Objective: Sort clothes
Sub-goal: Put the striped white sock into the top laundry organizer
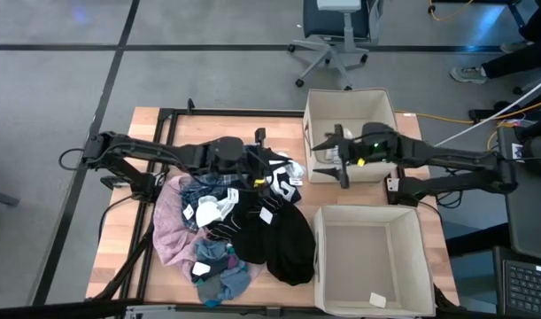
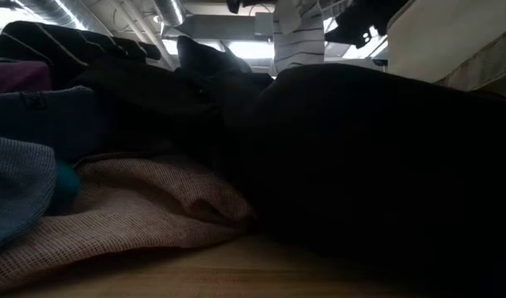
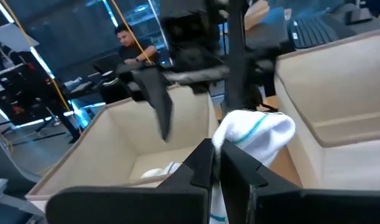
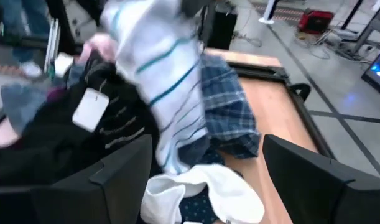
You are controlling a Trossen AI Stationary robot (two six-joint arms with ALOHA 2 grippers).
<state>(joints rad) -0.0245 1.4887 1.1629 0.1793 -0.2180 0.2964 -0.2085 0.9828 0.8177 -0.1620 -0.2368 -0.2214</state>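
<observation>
A pile of clothes (image 1: 235,226) lies on the wooden table: black, pink, blue plaid and grey-teal pieces, some with white tags. My left gripper (image 1: 272,170) is at the pile's far right end, shut on a white garment with teal stripes (image 3: 255,132), which also shows in the right wrist view (image 4: 158,81) and the low view (image 2: 298,33). My right gripper (image 1: 330,161) is open and empty above the left wall of the far beige bin (image 1: 351,94), facing the held garment. My left gripper pinches a bunched fold of the white striped garment (image 3: 222,144) between its two fingers. The garment is lifted and hangs below the fingers (image 4: 177,137). Its lower end reaches the pile near the blue plaid cloth (image 4: 230,115); whether it rests there I cannot tell.
A second beige bin (image 1: 369,213) stands at the near right, a small white thing in its corner. The far bin holds a white piece (image 3: 157,172). A white garment (image 4: 202,190) lies under my right gripper. A person sits in the room beyond (image 3: 130,46). An office chair (image 1: 336,35) stands behind the table.
</observation>
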